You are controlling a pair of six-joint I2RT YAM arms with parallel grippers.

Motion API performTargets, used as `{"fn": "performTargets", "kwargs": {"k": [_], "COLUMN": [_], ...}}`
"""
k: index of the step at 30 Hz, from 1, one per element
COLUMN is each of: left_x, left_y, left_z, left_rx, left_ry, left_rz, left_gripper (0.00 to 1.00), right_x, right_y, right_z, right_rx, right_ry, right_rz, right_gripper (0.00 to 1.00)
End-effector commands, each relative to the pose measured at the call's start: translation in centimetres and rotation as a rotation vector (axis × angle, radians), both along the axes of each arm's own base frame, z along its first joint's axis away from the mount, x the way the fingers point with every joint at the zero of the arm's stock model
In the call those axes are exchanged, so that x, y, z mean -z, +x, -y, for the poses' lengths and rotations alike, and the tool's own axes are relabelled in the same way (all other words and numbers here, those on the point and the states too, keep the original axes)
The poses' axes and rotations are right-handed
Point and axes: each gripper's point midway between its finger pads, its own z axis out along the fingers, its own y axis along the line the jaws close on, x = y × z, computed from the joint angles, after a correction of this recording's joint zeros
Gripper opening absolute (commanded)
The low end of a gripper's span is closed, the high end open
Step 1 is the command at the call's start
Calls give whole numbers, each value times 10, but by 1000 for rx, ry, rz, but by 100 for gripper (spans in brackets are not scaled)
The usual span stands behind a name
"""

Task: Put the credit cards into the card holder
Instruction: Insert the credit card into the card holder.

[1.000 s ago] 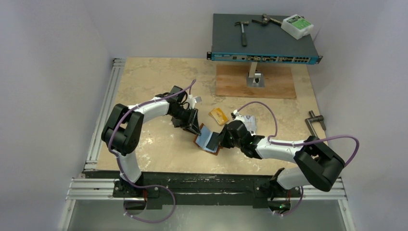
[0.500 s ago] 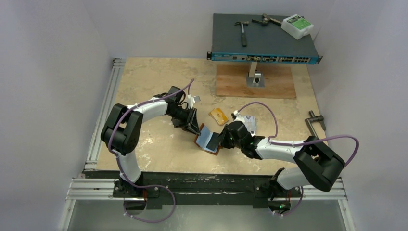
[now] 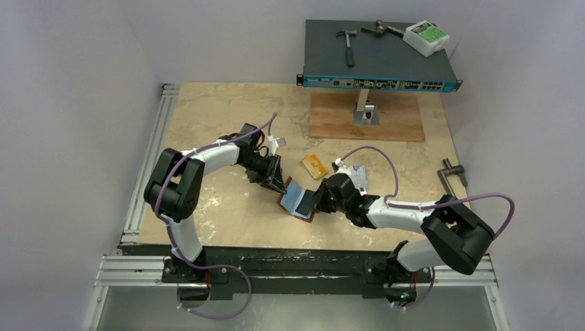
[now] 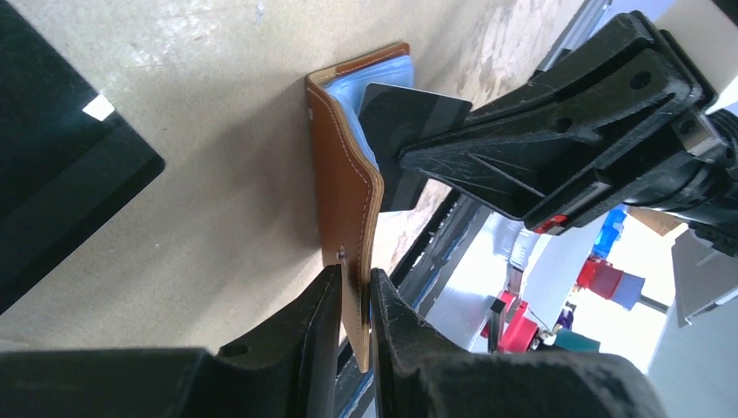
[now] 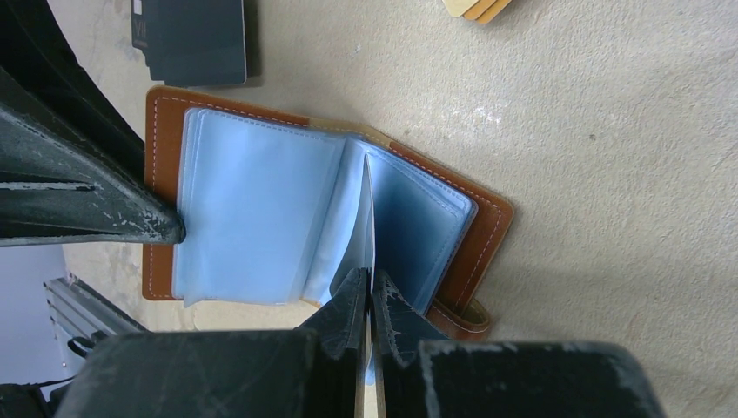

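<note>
The brown card holder [image 3: 298, 201] lies open on the table, light blue sleeves up. My left gripper [image 3: 278, 183] is shut on its raised left cover, which the left wrist view shows pinched between my fingers [image 4: 356, 296]. My right gripper [image 3: 319, 198] is shut on a dark card [image 4: 405, 122], seen edge-on in the right wrist view [image 5: 368, 209]. The card stands upright between the blue sleeves of the card holder [image 5: 261, 209]. A gold-orange card [image 3: 314, 165] and a silvery white card [image 3: 357, 176] lie behind. Black cards [image 5: 191, 39] lie by the left cover.
A blue-fronted network switch [image 3: 379, 65] on a stand over a wooden board [image 3: 365, 117] stands at the back, with a hammer [image 3: 347, 43] and a white box [image 3: 426, 37] on it. A metal handle [image 3: 452, 172] lies at the right edge.
</note>
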Motion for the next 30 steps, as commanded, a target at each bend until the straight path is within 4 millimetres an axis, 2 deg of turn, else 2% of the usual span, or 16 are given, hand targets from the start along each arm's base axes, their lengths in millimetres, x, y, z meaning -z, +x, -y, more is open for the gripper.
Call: {"fn": "performTargets", "kwargs": {"k": [1, 6, 13, 19, 24, 30], "left_x": [6, 16, 23, 27, 28, 27], "left_y": [6, 11, 11, 6, 0, -3], "left_z": [-10, -21, -24, -11, 2, 7], "left_rx": [1, -14, -6, 21, 52, 62], "left_ry": [57, 156, 207, 200, 183, 165], "left_rz": [51, 75, 78, 68, 52, 39], "left_gripper": [17, 14, 13, 12, 12, 11], "right_x": [14, 12, 12, 4, 9, 14], "right_y": [-6, -4, -3, 1, 0, -2], "right_z": [12, 10, 7, 0, -2, -2], "right_rx": [1, 0, -4, -16, -24, -31], "right_ry": [-58, -53, -47, -22, -23, -25], "right_rz": [-26, -22, -21, -3, -12, -22], "right_gripper": [0, 0, 0, 0, 0, 0]}}
